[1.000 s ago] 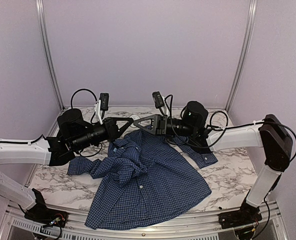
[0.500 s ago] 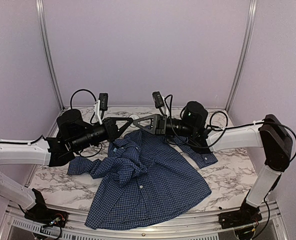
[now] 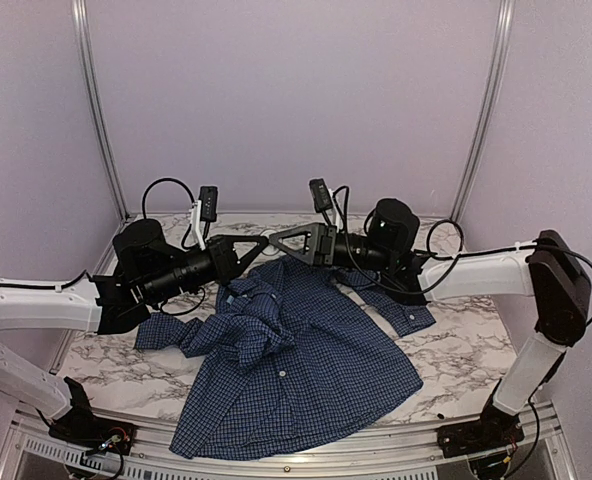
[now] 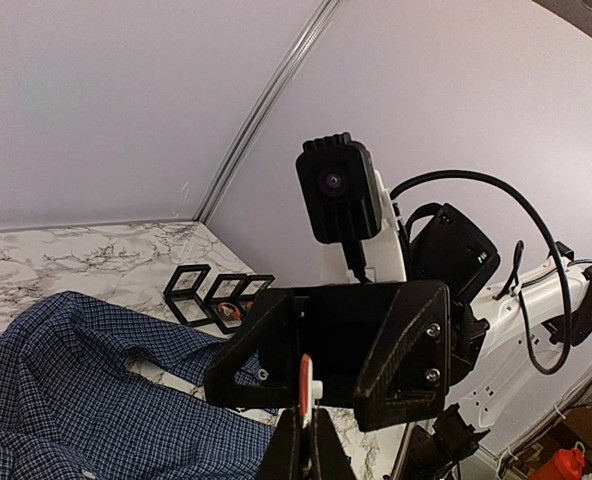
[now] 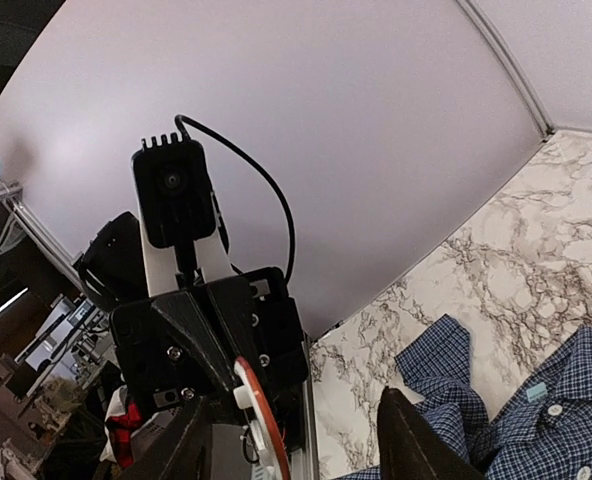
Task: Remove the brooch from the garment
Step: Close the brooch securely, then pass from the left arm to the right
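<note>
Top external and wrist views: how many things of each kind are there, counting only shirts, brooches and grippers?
Dark blue checked button-up shirt: 1
Round red-rimmed white brooch: 1
Black two-finger grippers: 2 (left gripper, right gripper)
Total: 4

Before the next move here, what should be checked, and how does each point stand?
1. Left gripper shut on the brooch: ok.
2. Right gripper open and off the brooch: ok.
3. Brooch free of the shirt, no cloth caught with it: ok.
4. Grippers clear of each other: cannot tell, their tips are very close in the top view.
5. Spot to put the brooch down: cannot tell.
</note>
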Tool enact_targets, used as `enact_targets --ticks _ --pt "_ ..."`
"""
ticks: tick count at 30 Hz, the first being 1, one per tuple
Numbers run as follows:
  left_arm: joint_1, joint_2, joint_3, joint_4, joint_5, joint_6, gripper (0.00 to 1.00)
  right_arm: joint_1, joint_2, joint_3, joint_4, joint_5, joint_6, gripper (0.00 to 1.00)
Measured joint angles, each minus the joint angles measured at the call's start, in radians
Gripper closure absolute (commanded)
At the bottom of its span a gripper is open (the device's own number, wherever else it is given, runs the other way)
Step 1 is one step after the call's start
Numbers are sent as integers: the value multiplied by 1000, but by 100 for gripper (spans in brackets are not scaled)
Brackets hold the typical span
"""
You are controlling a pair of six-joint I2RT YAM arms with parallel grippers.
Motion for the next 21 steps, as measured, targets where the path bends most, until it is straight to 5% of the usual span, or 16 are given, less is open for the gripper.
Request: enact_targets --ticks 13,21 --pt "67 -27 -6 1 33 34 100 0 -75 1 -121 51 -66 26" --pt "78 -112 -7 -51 34 255 100 -7 -133 1 -175 99 -81 24"
